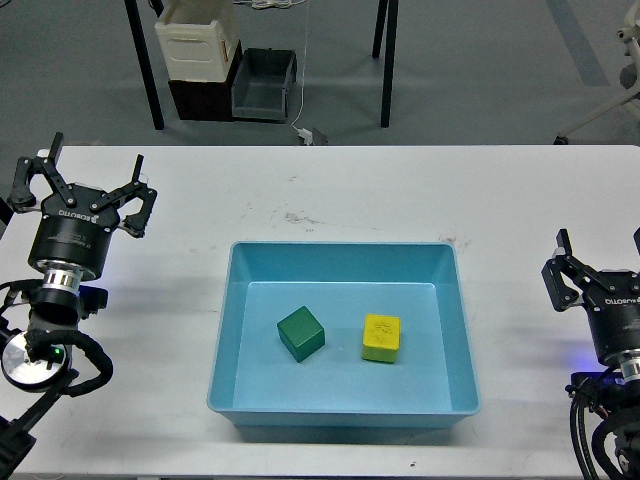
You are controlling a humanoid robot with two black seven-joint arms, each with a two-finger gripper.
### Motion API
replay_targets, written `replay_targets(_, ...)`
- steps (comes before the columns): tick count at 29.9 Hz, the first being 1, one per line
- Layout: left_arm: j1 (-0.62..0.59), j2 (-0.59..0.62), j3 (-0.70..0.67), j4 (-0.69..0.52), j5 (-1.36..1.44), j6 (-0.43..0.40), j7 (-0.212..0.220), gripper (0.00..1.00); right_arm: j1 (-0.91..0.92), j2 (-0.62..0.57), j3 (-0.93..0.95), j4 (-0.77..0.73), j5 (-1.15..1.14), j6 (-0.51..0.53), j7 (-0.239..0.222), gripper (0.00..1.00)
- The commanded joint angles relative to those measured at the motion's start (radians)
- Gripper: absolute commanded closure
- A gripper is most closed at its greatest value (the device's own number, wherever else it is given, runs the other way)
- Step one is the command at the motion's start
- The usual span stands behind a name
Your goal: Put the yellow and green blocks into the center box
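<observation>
Head view shows the green block (301, 333) and the yellow block (381, 338) both lying on the floor of the light blue box (343, 412), the green one left of middle and turned a little askew, the yellow one just right of middle with a faint mark on its top face; they sit near each other but do not touch, and neither touches a wall of the box. By how things lie, both blocks are already where the task wants them. They look like small rigid cubes, probably light, with flat faces and fairly crisp edges, so a hold across two opposite side faces from above would likely be firm; the green one's skew would call for turning the wrist to match. Their smooth finish might slip a little under a weak squeeze. The box stands at the middle of the white table (330, 195), close to its near edge. The left gripper (92, 178) hovers over the table's left edge with its fingers spread apart and holding nothing. The right gripper (600, 250) is by the right edge, fingers apart too and empty, well away from the box.
</observation>
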Motion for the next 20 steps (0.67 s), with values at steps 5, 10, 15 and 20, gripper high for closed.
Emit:
replay_targets(5,0.076,-0.068,0.008,-0.004,-0.056,0.002,0.000,0.00,-0.055,0.012,-0.001,0.024,0.066,0.001,0.000,0.00)
replay_targets(10,0.079,-0.068,0.020,-0.045,-0.246,0.002,0.000,0.00,-0.084,0.012,-0.002,0.039,0.067,0.006,-0.003,0.00)
replay_targets(15,0.116,-0.068,0.022,-0.074,-0.262,-0.003,0.046,0.00,-0.093,0.012,-0.004,0.041,0.067,0.009,-0.015,0.00)
replay_targets(20,0.124,-0.067,0.023,-0.080,-0.262,-0.001,0.041,0.00,-0.099,0.012,-0.007,0.041,0.066,0.009,-0.015,0.00)
